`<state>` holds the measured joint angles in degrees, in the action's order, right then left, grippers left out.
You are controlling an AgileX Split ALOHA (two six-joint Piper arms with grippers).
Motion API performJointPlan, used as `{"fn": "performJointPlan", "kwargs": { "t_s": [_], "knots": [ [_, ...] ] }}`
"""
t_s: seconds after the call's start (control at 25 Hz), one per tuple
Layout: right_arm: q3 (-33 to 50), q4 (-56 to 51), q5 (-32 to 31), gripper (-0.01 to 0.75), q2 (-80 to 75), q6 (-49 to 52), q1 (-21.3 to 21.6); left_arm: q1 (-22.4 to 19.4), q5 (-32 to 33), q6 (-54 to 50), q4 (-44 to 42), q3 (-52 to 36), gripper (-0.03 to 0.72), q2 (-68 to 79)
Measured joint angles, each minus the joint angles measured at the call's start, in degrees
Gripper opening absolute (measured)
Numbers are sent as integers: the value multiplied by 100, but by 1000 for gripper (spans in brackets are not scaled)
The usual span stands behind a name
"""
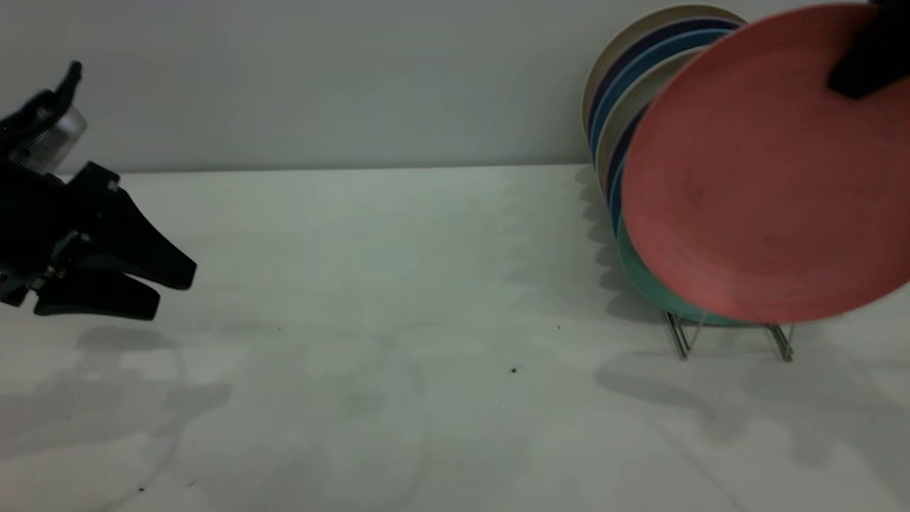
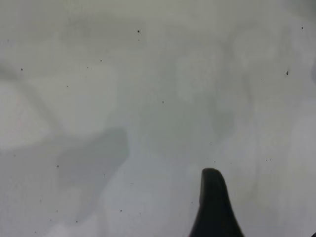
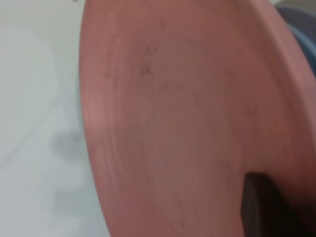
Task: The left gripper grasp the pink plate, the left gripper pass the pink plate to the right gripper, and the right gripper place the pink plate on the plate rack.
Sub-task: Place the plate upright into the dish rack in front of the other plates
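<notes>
The pink plate hangs on edge at the right, just in front of the plates in the plate rack. Its lower rim is just above the rack's wires. My right gripper is shut on the plate's upper right rim; one dark finger lies on the plate's face in the right wrist view. My left gripper is at the far left, a little above the table, jaws nearly wide open and empty. One left finger shows over bare table.
The rack holds several upright plates: cream, navy and blue ones behind, and a mint-green plate at the front, right behind the pink plate. The white table runs back to a grey wall.
</notes>
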<state>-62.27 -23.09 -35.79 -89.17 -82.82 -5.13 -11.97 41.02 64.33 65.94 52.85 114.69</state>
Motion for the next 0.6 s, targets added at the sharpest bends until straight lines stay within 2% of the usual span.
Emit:
{"fn": "performJointPlan", "kwargs": {
  "t_s": [0.28,0.6],
  "knots": [
    [-777,533,-264,90,-510,25,0,0,17,0,0,0,539,0],
    [-994,883,-100,90,-629,31,0,0,-21,0,0,0,539,0]
  ]
}}
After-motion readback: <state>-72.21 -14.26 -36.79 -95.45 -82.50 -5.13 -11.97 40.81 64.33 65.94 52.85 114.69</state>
